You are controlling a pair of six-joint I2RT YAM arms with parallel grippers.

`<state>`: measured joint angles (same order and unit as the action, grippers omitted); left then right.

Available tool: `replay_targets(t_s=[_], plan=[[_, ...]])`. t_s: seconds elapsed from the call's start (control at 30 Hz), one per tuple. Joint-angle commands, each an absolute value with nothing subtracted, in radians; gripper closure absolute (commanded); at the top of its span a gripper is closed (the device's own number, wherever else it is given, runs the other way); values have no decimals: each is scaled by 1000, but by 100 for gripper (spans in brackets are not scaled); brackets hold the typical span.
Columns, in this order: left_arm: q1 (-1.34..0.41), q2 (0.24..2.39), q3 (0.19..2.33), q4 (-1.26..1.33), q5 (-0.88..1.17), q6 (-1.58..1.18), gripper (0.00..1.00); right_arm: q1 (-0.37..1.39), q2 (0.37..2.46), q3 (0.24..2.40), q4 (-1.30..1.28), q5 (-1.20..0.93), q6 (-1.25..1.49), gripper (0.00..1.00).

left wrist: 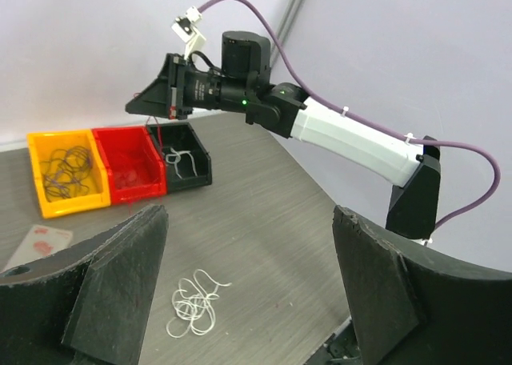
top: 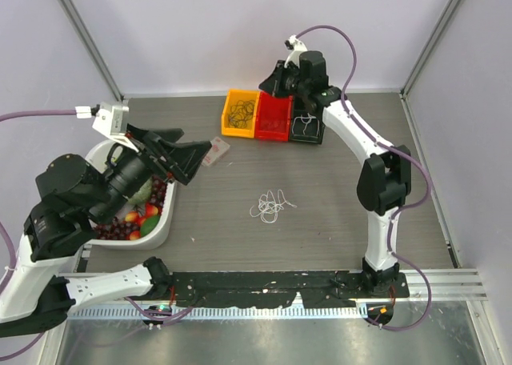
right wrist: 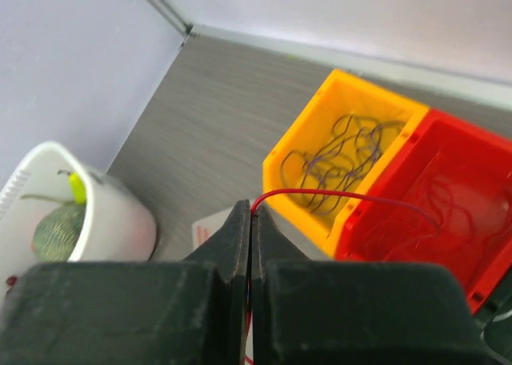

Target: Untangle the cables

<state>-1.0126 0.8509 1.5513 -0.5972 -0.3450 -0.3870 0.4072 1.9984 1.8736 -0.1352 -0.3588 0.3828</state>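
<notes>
Looking down from above, the left arm [top: 80,189] is folded back over a white plastic tub [top: 160,225] of coloured fruit at the left of the grey counter [top: 336,189]. Its wrist is raised and aimed toward the middle. The left jaws stand wide apart with nothing between them. The right arm [top: 376,181] rises from its base, bends at the elbow and stretches to the far edge, where the right jaws hang over a red plastic bin [top: 274,118]. That bin sits between a yellow plastic bin [top: 238,129] holding a scribble of thin black cable [top: 240,110] and a black plastic bin [top: 306,137] with a thin white cable coil [top: 304,125] in it. A loose white cable tangle [top: 270,206] lies alone mid-counter, well apart from the bins. A small white card [top: 216,152] lies just beyond the left jaws.

From the left wrist, the two dark halves of the left jaws frame the bottom corners, splayed and empty. The white tangle lies on the counter below the gap. Across the way, the right arm is held level above the row of bins.

From the right wrist, the right jaws are pressed together, pinching a thin red cable [right wrist: 312,191]. It arcs from the tips across the yellow bin's corner and down into the red bin, where more faint red strands lie.
</notes>
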Motion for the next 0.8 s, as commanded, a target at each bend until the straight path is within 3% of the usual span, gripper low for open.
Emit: replay_targets(t_s=[0.0,0.4,0.63,0.77], plan=[[-1015,859,1617,-640,-408,-305,12,382,2071,2041,-93,-373,344,99],[-1012,847,1638,-646,-462,-201,6,374,2192,2217,-138,-345,313,99],[-1014,853,1646,-664,-442,-178,4,382,2295,2189,-57,-351,362,99],[-1012,848,1640,-672,-437,-176,4,394,2312,2131,-75,-244,376,99]])
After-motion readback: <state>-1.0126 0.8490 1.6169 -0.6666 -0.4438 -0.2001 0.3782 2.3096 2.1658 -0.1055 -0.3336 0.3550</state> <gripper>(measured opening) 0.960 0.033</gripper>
